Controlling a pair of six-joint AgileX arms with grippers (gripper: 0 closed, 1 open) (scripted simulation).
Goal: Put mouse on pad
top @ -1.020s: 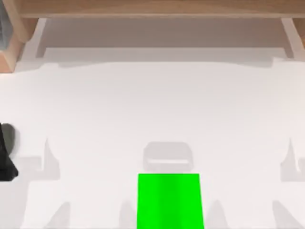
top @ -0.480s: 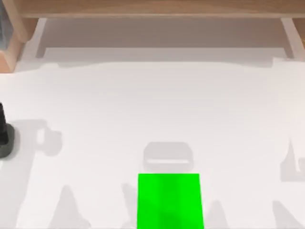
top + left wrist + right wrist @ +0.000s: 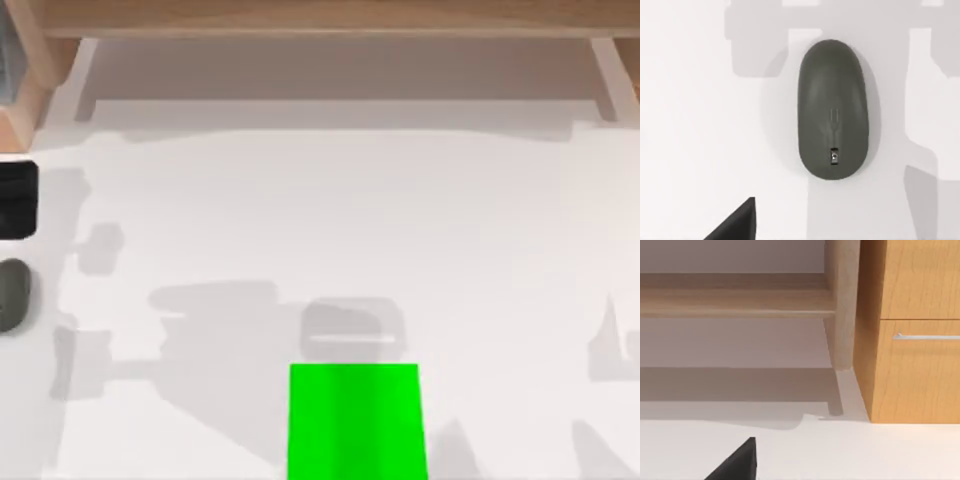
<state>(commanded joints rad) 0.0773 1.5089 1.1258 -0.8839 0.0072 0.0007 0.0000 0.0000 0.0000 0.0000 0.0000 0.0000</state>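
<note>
Where the white table [image 3: 330,210] spreads across the top view, it is plain and pale, crossed only by soft grey shadows, and a light wooden shelf frame [image 3: 320,20] runs along its far edge. The right wrist view looks at that woodwork: a wooden cabinet [image 3: 912,330] with a drawer front and a slim metal handle [image 3: 926,336], standing on the table beside a wooden post [image 3: 841,305]. Most of the middle and right of the table lies bare, so there is wide open room between the two task things.

The pad [image 3: 356,422] is a flat bright green rectangle at the near edge, a little right of centre. The mouse [image 3: 13,295] rests on the table at the far left edge (well apart from the pad); in the left wrist view it [image 3: 833,110] is a smooth dark grey oval with a small scroll wheel.

The left arm's dark body [image 3: 18,200] hangs just beyond the mouse; whether its fingers are wide or narrow I cannot tell.
</note>
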